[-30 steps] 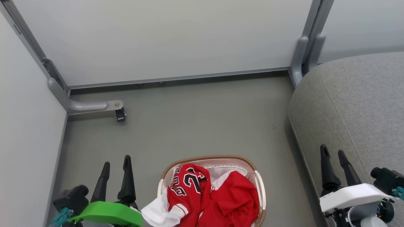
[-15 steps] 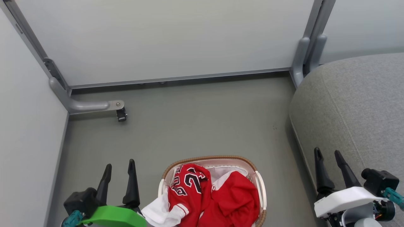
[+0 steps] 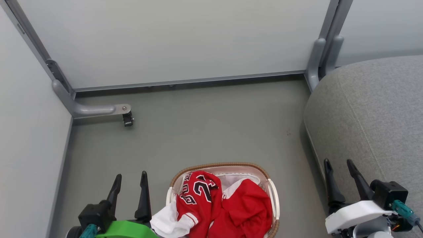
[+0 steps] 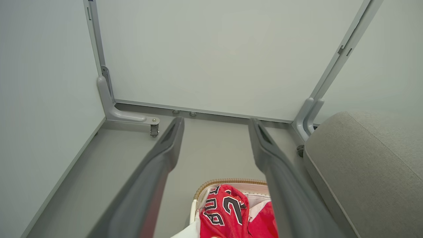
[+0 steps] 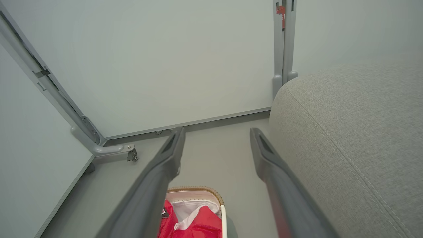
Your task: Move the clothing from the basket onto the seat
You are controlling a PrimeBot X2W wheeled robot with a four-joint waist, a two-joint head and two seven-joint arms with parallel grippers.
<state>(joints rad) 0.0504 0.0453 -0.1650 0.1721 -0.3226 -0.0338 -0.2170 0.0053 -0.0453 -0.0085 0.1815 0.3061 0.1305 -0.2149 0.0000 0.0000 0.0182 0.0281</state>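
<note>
Head view, left gripper (image 3: 131, 176): fingers spread, holding nothing, over the floor (image 3: 205, 132) just left of the basket (image 3: 224, 164).
Head view, right gripper (image 3: 338, 162): fingers spread, empty, at the edge of the seat (image 3: 380, 115), well apart from the basket.
Head view, clothing (image 3: 231, 208): red heap inside the basket, with the jersey (image 3: 196, 195) on its left side; a white cloth (image 3: 168, 221) spills over the left rim.
Head view, nearer arm: the left, by my judgement; the heap lies directly to its right.
Head view, long axis: cannot tell, since the basket's near end is cut off.
Left wrist view: fingers apart; the jersey sits low between them, closer to the right-hand finger.
Right wrist view: fingers apart; the basket's far end shows low, under the left-hand finger, with the seat along the right.
</note>
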